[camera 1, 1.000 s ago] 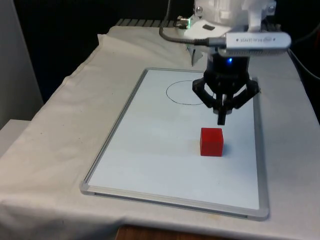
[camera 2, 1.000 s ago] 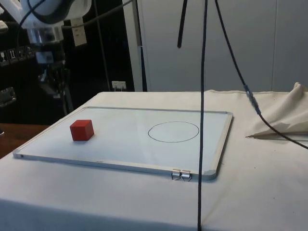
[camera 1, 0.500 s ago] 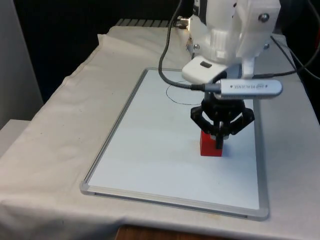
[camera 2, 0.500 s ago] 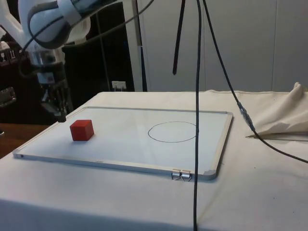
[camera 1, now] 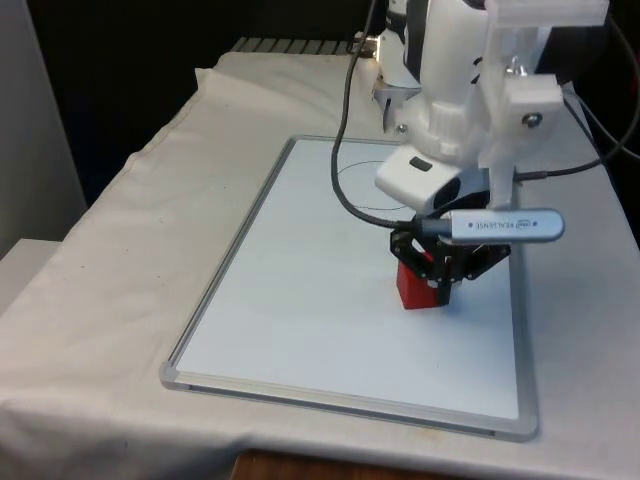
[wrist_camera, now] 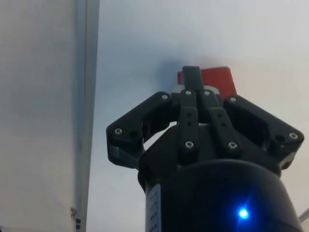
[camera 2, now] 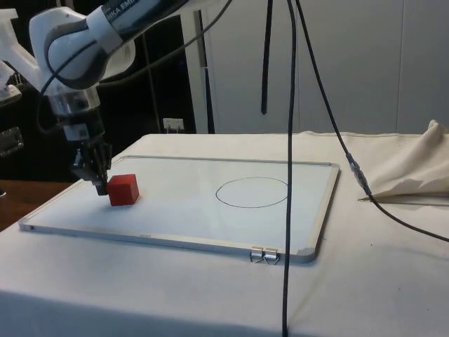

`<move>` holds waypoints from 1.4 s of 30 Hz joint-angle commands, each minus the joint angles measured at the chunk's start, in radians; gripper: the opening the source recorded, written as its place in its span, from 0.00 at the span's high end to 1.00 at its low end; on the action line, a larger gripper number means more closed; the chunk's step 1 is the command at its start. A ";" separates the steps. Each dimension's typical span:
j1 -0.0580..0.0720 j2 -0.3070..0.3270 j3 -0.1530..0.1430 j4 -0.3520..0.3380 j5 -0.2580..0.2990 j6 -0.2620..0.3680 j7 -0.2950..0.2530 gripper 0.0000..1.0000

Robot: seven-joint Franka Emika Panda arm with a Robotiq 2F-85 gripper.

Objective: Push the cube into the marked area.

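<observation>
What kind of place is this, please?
Probably a robotics lab: a cloth-covered table holds a whiteboard with a drawn circle, and the arm's tool is at a red cube.

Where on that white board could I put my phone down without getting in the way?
The board is bare along the front view's left edge and near its closest edge. It is crowded where the tool meets the red cube, and the circle is its target.

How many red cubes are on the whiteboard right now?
1. The red cube sits on the whiteboard at the end away from the drawn circle, with the gripper against its outer side.
</observation>
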 commanded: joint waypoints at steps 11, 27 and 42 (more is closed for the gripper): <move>-0.003 -0.005 -0.011 -0.038 -0.004 -0.025 -0.019 1.00; -0.005 -0.001 -0.076 -0.033 -0.004 -0.072 -0.027 1.00; 0.007 -0.029 -0.091 -0.059 -0.001 -0.137 -0.016 1.00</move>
